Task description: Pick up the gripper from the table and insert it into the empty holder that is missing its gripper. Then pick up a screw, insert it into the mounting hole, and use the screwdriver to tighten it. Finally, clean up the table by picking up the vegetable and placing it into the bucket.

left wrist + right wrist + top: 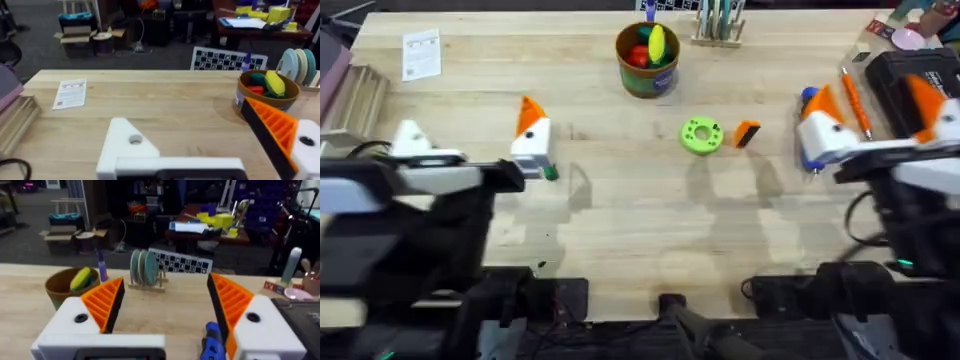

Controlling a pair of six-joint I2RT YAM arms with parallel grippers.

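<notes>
Two arms hover low over the wooden table (640, 230), and we see each gripper spread wide with nothing between its fingers. On the left gripper (470, 140) one white holder (125, 145) is bare, its dark mounting hole (135, 140) showing in the face, while the other finger carries its orange ribbed pad (272, 125). Near the middle of the table, the loose orange gripper (747, 133) lies just beside a flat bright-green disc (701, 135), well apart from both arms. We spot the dark-green vegetable (551, 173) on the table right at the left arm's padded finger; whether they touch we cannot tell. Beyond the disc, toward the far edge, the bucket (647, 60) stands upright with red, yellow and green toys in it. The right gripper (880, 105) has orange pads on both fingers, and the blue screwdriver (809, 130) lies on the table under its inner finger, partly hidden by it; in the right wrist view its blue body (212, 342) peeks up between the fingers. Just past it a thin orange pen-like tool (855, 100) lies on the table, and a paper slip (421, 53) lies near the far left corner
</notes>
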